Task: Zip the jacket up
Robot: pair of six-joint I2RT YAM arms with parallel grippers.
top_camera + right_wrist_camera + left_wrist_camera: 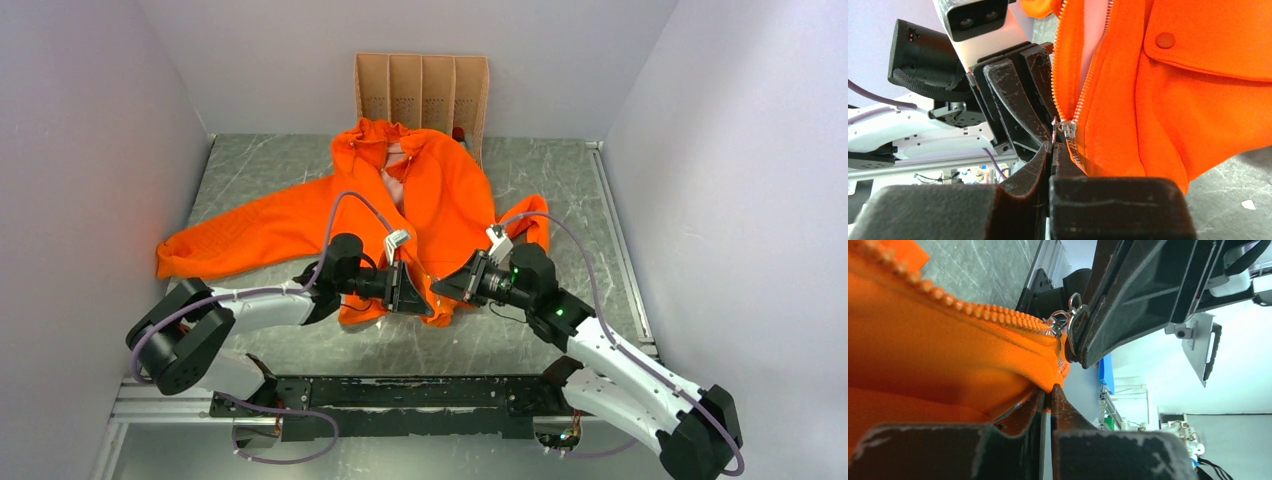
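The jacket (440, 200) is lying spread on the table (260, 170), its collar pointing to the far edge just in front of a cardboard box (420, 90). One sleeve (250, 235) is stretching toward the left edge, and the hem is reaching toward the middle of the near edge. Small dark marks are showing on the box, too small to read.

Both arms are meeting at the hem. The left pincer (1050, 392) is sitting clamped on the orange fabric at the bottom of the front opening, fingers pressed together with cloth bunching between them. The right pincer (1050, 148) is facing it, touching or nearly so. Its tips are squeezing the metal pull (1071, 322), which is hanging from the slider (1067, 129).

The slider is sitting low on the zipper (1091, 75), just above the hem. Below it the teeth are looking joined. Above it the two rows are running apart toward the collar, with pale lining (1093, 30) showing between them.

A pocket flap (1198, 45) with a round snap (1165, 40) is lying on the front panel beside the zipper, toward the right edge.
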